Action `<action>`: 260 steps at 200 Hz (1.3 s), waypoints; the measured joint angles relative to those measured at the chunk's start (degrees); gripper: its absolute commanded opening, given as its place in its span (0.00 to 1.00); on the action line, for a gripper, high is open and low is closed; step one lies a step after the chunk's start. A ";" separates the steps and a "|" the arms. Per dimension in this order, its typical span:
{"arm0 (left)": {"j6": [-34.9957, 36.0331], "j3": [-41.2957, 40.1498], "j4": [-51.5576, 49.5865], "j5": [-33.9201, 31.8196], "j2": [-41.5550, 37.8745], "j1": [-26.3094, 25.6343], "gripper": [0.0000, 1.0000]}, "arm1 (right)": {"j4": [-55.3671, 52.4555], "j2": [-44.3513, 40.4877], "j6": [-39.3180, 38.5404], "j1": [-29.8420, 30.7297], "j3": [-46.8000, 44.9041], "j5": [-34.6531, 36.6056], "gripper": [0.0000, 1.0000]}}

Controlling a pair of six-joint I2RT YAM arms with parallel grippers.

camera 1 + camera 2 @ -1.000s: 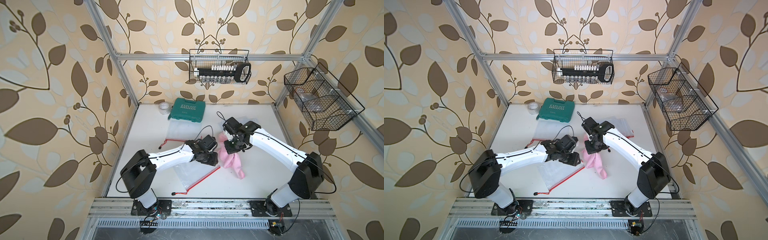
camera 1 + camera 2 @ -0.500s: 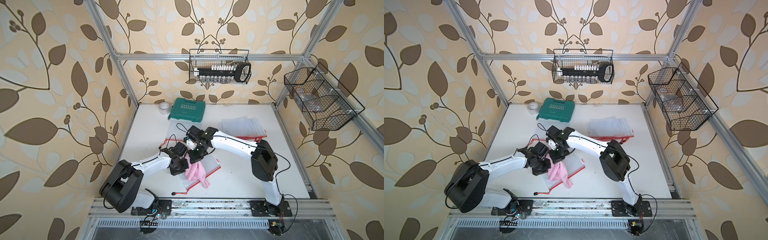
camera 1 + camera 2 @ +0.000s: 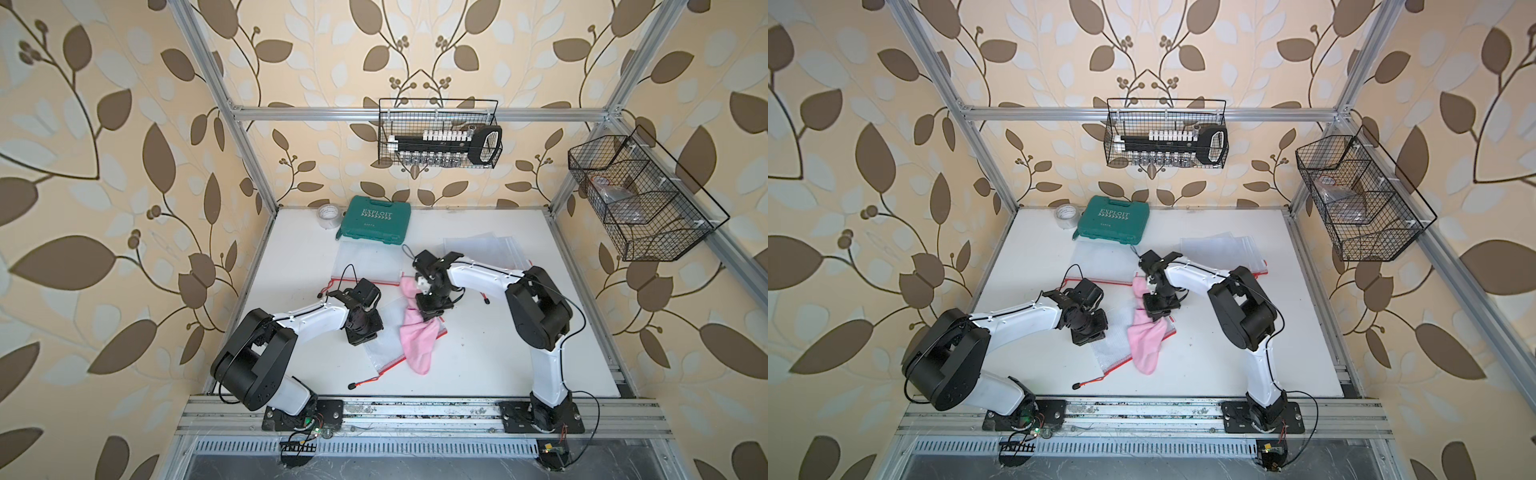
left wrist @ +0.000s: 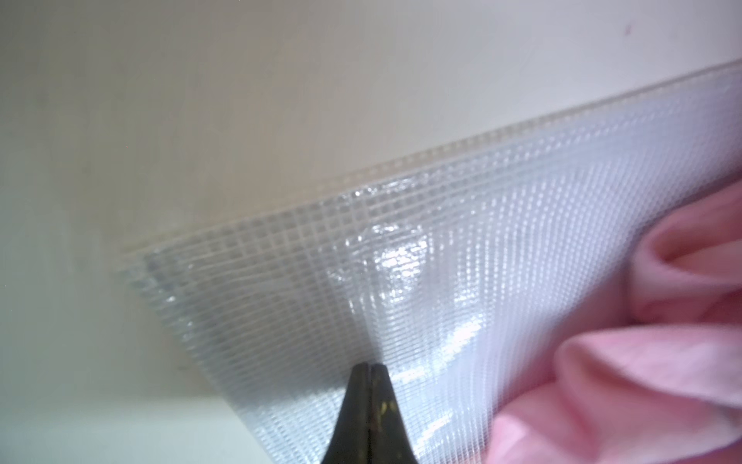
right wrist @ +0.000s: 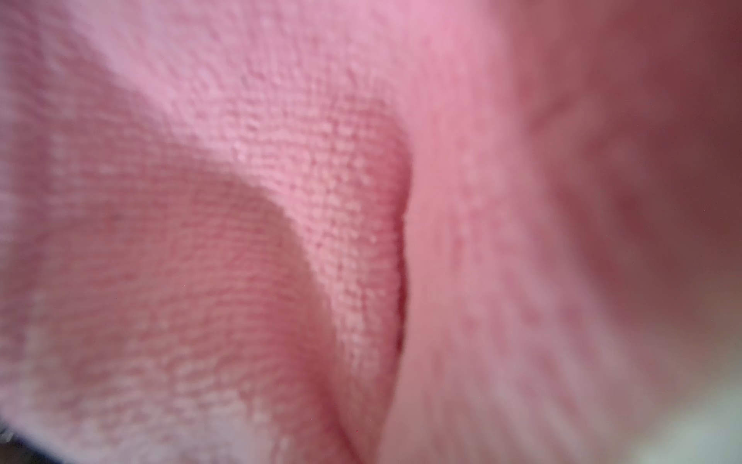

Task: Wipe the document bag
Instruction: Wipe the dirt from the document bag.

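My left gripper [image 4: 368, 367] is pinched fully together, tips meeting with nothing between them, and rests on the clear mesh document bag [image 3: 384, 345]. The bag lies flat on the white table [image 3: 498, 353], just below the centre of both top views, with its red zip edge toward the lower right. My right gripper [image 3: 431, 311] is clamped on the pink cloth [image 3: 417, 338], which drapes over the bag's right half — that wrist's view shows only blurred pink folds.
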 measured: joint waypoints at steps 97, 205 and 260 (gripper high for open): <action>0.00 1.49 -0.13 0.09 1.38 0.00 0.00 | 2.80 8.85 -2.86 14.38 13.68 -14.73 0.00; 0.02 2.93 -0.70 -0.07 2.54 -0.02 0.00 | -2.75 -8.87 -4.76 -2.05 -5.01 7.21 0.00; 0.50 3.56 -3.08 -2.27 2.29 0.00 0.00 | 0.22 -1.14 -4.20 6.40 -0.79 2.29 0.00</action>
